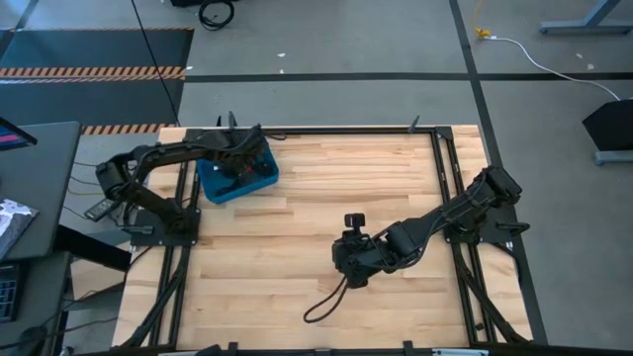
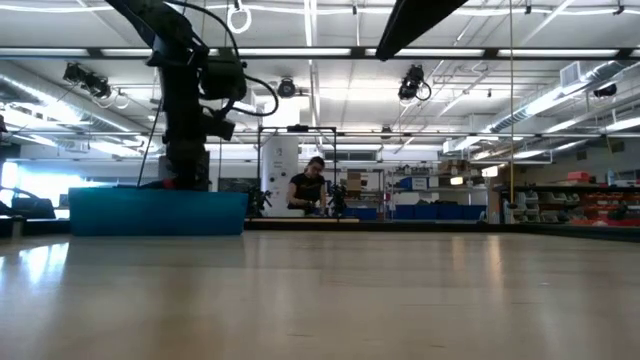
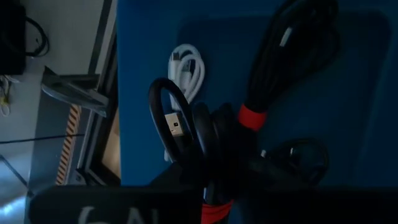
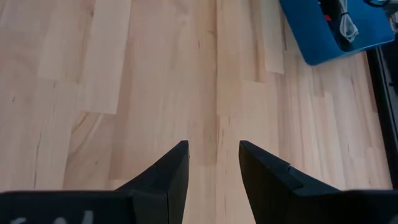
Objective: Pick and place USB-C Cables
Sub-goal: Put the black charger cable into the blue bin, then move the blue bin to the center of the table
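**Left gripper over the blue tray, holding a black-and-red cable**

The left gripper [image 1: 240, 158] hangs directly above the shallow blue plastic tray [image 1: 210, 188] at the table's far left. The left wrist view shows a coiled black cable with red ties [image 3: 217, 134] caught at the fingers, its loops hanging towards the tray floor straight beneath it; the judged next move is therefore a plain release downward, with no sideways travel needed. The cable's long axis appears to run along the fingers, though the lower end is hidden.

Cables counted in the left wrist view: one whitish-grey coiled cable [image 3: 186, 68] lying on the tray floor, one black cable bound with a red band [image 3: 292, 50], one small black coil [image 3: 305, 158], and the held one, making four. Whether the red-banded bundle and the held cable are separate cannot be settled.

The right gripper [image 4: 213, 165] waits over the bare pale wooden table [image 4: 124, 74], fingers moderately apart and holding nothing, well apart from the tray.
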`<act>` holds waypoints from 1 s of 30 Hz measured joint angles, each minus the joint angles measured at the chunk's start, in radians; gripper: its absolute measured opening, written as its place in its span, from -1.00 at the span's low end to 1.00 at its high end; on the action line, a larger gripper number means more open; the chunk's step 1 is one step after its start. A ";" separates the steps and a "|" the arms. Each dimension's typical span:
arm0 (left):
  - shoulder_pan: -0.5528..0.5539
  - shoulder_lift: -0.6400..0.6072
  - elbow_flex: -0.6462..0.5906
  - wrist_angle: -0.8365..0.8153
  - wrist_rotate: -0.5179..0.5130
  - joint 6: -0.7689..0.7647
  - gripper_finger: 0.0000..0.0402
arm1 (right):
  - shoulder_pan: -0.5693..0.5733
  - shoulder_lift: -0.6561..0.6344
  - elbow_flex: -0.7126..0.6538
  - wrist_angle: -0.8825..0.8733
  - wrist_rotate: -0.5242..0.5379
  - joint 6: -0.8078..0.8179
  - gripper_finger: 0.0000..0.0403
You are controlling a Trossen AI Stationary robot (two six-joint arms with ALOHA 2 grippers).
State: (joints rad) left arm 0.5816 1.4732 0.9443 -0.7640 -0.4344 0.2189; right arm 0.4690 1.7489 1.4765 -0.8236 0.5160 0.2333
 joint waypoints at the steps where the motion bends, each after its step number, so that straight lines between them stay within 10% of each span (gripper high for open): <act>1: 0.000 0.000 0.000 0.008 0.000 0.008 -0.72 | -0.003 0.000 0.000 0.000 -0.005 -0.006 -0.27; 18: -0.010 0.000 0.002 0.133 -0.025 0.135 -0.28 | -0.041 0.001 -0.005 0.012 -0.035 -0.028 -0.27; 30: -0.129 -0.032 0.086 -0.202 -0.184 -0.040 -0.19 | -0.053 0.002 -0.095 0.069 -0.087 -0.031 -0.27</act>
State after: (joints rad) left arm 0.4527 1.4416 1.0303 -0.9657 -0.6188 0.1788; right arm 0.4158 1.7504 1.3816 -0.7549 0.4295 0.2023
